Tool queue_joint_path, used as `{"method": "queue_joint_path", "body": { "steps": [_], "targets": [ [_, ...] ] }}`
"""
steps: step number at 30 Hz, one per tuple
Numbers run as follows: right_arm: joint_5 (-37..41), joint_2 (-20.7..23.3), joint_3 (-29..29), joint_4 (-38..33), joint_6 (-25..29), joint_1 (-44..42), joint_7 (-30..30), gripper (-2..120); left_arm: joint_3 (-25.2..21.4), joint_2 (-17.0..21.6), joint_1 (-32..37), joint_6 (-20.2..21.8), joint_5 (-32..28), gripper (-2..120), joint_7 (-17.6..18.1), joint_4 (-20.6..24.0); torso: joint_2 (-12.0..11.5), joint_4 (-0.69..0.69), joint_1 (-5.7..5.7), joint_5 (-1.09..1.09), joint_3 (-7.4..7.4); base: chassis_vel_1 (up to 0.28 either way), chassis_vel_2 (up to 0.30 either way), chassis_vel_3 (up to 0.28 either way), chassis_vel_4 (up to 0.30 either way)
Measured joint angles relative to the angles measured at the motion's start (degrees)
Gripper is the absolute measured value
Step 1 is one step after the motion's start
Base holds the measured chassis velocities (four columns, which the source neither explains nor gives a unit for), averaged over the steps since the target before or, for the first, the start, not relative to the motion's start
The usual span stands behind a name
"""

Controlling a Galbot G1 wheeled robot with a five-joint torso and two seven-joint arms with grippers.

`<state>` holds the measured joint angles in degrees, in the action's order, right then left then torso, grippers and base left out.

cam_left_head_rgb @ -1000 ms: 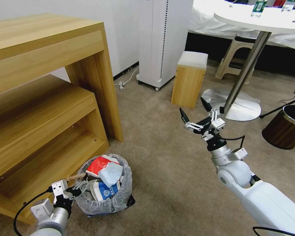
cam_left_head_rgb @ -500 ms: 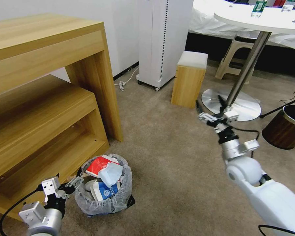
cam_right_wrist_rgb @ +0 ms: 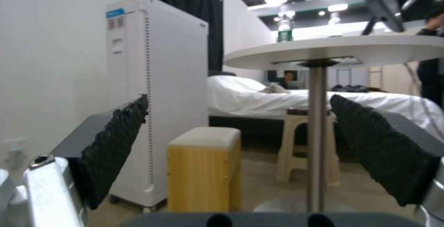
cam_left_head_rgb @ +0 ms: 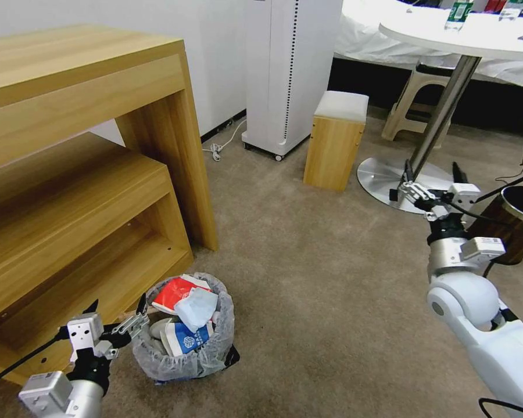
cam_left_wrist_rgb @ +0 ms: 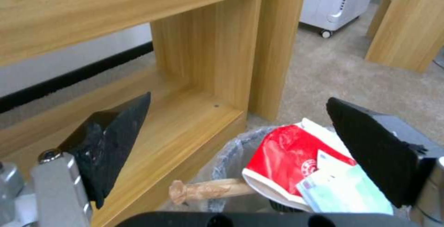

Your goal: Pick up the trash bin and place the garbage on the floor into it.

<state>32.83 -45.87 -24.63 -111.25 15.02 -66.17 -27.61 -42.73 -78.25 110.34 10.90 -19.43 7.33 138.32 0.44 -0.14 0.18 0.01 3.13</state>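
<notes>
The trash bin, black with a frilled whitish liner, stands on the beige floor by the shelf's lower corner. Garbage fills it: a red wrapper, a pale blue mask, a blue-white carton and a wooden stick poking over the rim. My left gripper is open just left of the rim, holding nothing. In the left wrist view its fingers frame the bin, red wrapper and stick. My right gripper hangs open and empty far right, near the table base.
A wooden shelf unit fills the left. Behind stand a white appliance, a wooden stool and a round table's steel base. A dark brown metal-rimmed cylinder sits right beside my right wrist.
My left gripper has come off the bin's rim and risen, open. My right arm has swung right, from mid-carpet to the table base.
</notes>
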Motion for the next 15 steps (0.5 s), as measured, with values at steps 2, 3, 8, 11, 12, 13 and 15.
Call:
{"method": "queue_joint_path", "body": {
  "steps": [2, 3, 8, 11, 12, 13, 15],
  "targets": [
    [-0.3, -0.3, -1.8, -0.2, 0.3, -1.7, -0.5, 100, 0.2, 0.2, -0.2, -0.3, 0.8, 100, 0.0, 0.1, 0.0, -0.01, 0.0, -0.01, 0.0, 0.0, 0.0, 0.0, 0.0],
    [-0.3, -0.3, -1.8, -0.2, 0.3, -1.7, -0.5, 100, 0.2, 0.2, -0.2, -0.3, 0.8, 100, 0.0, 0.1, 0.0, -0.01, 0.0, -0.01, 0.0, 0.0, 0.0, 0.0, 0.0],
    [-0.9, -0.9, -5.7, 1.6, 1.4, -4.6, -1.0, 100, 0.6, 1.3, -1.7, -0.4, 1.3, 100, 0.1, -0.5, 0.0, 0.0, 0.0, -0.01, 0.0, 0.0, 0.0, 0.0, 0.0],
    [-0.8, -1.3, -6.6, 3.0, 1.8, -6.0, -0.9, 100, 0.9, 1.9, -2.9, -0.5, 1.4, 100, 0.1, -1.6, 0.0, -0.02, 0.0, -0.02, 0.0, 0.0, 0.0, 0.0, 0.0],
    [-0.9, -1.6, -6.6, 3.9, 2.4, -6.4, -0.9, 100, 0.9, 2.2, -3.7, -0.6, 1.4, 100, 0.2, -2.3, 0.0, -0.01, 0.0, -0.01, 0.0, 0.0, 0.0, 0.0, 0.0],
    [-1.1, -1.9, -6.6, 4.8, 2.9, -6.6, -0.9, 100, 0.9, 2.7, -4.9, -0.6, 1.1, 100, 0.2, -3.3, 0.0, 0.0, 0.0, 0.0, 0.0, 0.0, 0.0, 0.0, 0.0],
    [-1.1, -2.2, -6.5, 5.3, 3.1, -6.8, -0.8, 100, 0.8, 3.2, -5.8, -0.6, 0.7, 100, 0.3, -4.2, 0.0, 0.01, 0.0, -0.01, 0.0, 0.0, 0.0, 0.0, 0.0]
  ]
}}
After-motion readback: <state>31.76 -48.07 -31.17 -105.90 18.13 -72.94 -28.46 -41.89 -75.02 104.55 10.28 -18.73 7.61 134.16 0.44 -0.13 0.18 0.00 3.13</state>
